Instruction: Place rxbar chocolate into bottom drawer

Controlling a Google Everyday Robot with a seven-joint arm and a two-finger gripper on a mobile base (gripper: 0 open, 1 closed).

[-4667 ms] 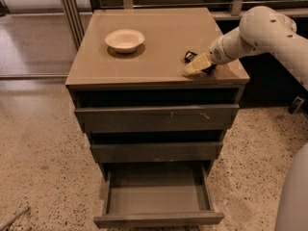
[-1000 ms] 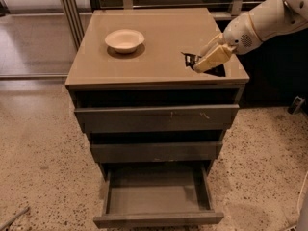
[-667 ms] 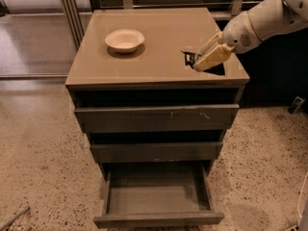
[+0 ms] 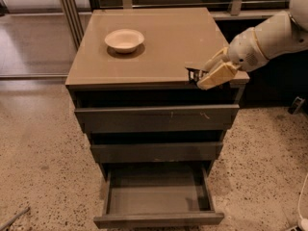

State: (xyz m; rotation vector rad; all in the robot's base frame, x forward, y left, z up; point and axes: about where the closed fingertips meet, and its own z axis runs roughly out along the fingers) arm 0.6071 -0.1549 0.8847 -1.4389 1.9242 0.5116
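My gripper [image 4: 206,77] comes in from the right on a white arm and hangs over the front right edge of the cabinet top [image 4: 159,42]. Its cream fingers [image 4: 216,74] are shut on the rxbar chocolate [image 4: 193,72], a small black wrapper sticking out to the left of them. The bar is held just above the top's front edge. The bottom drawer [image 4: 159,218] is pulled open below, a shallow grey-brown tray with nothing showing inside. It lies well below and slightly left of the gripper.
A cream round bowl [image 4: 124,39] sits on the cabinet top at the back left. The two upper drawers [image 4: 156,119] are pushed in. Speckled floor surrounds the cabinet. A metal frame [image 4: 72,8] stands behind on the left.
The gripper has lifted the bar off the cabinet top and carried it forward to the top's front right edge. The drawer and bowl have not moved.
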